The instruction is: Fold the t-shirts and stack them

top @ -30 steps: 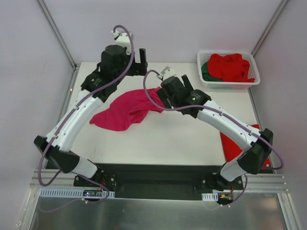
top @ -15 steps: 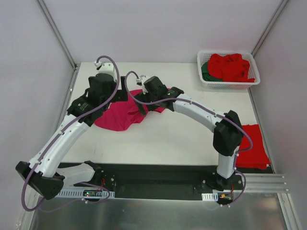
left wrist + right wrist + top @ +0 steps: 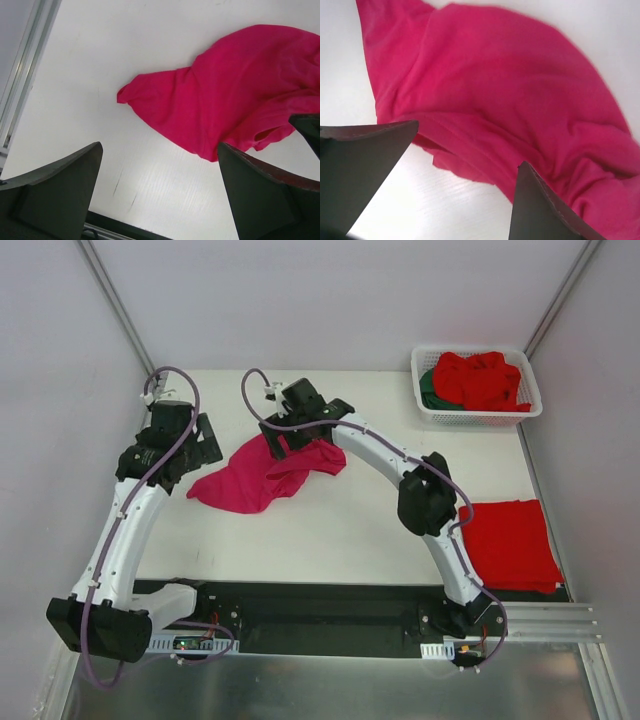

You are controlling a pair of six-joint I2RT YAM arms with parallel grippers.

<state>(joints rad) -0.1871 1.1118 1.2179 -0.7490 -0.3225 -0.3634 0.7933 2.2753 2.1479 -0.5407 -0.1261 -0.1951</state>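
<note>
The right gripper (image 3: 455, 200) stands spread wide over the far part of the magenta-pink t-shirt (image 3: 255, 480), holding nothing; whether its tips touch the cloth cannot be told. The left gripper (image 3: 160, 200) is likewise released and empty, hovering just left of the shirt, above bare table (image 3: 350, 530). The shirt lies crumpled left of the table's centre, between the two grippers. At the near right edge, well apart from it, a red t-shirt (image 3: 508, 545) lies folded flat. In the far right corner a white basket (image 3: 476, 348) holds bunched red t-shirts (image 3: 480, 380), with a dark green t-shirt (image 3: 428, 388) showing at their left.
</note>
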